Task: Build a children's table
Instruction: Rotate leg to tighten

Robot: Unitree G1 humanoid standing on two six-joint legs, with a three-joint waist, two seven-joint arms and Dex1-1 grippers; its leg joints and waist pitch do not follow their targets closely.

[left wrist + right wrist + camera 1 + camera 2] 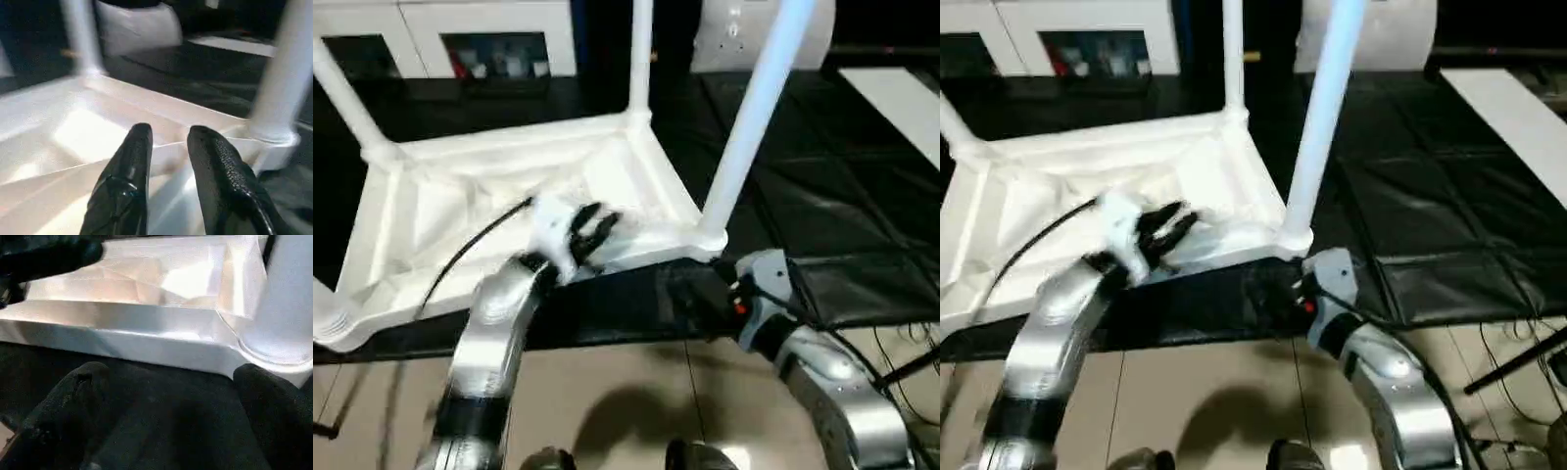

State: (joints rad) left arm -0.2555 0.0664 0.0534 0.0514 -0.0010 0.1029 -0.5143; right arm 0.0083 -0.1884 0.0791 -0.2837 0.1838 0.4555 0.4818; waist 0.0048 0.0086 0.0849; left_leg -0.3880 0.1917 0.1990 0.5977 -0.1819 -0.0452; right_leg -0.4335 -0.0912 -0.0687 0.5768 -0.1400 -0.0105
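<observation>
Left gripper (pixel 595 235) narrowly parted over upturned white plastic square tabletop (pixel 431 196) (empty); right gripper (pixel 168 396) spread wide beside near-corner white tube leg (pixel 754 117).

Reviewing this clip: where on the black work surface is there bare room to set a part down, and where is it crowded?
Bare: black work surface right of the near-right leg. Crowded: near edge, where the left gripper hangs over the upturned table top and the right gripper, wide open, sits below that leg's socket.

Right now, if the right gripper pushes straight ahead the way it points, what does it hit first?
Most likely the near side wall of the table top, beside the corner socket holding a leg. The right gripper is open and empty; depth is uncertain.
</observation>
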